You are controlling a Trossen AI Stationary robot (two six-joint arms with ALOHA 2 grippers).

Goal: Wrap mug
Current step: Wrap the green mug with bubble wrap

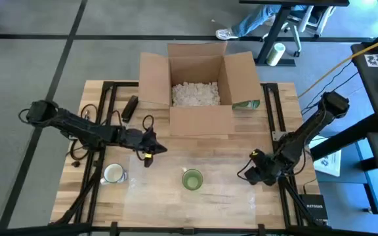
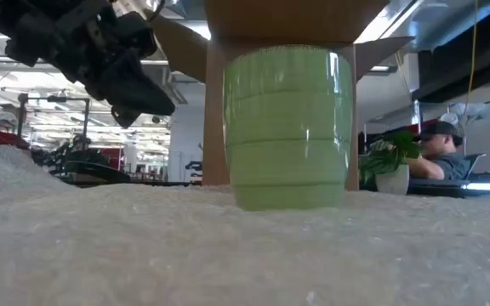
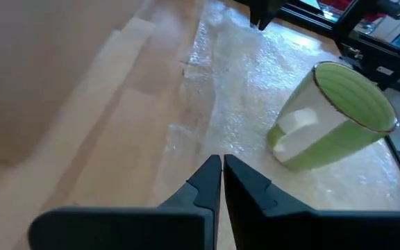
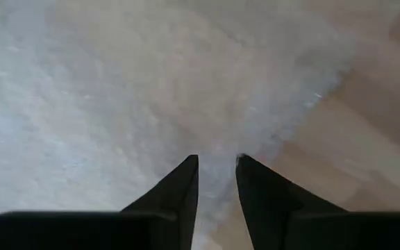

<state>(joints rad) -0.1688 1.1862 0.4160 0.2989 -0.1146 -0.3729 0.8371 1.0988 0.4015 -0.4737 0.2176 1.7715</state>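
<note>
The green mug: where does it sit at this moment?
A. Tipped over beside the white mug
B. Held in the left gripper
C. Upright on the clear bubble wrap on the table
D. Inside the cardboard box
C. The green mug stands upright, mouth up, on the bubble wrap, with both grippers apart from it.

Open cardboard box [image 1: 199, 82] of white filler — white cup [image 1: 113, 173], seated person [image 2: 436, 153], potted plant [image 2: 388, 163]
</note>
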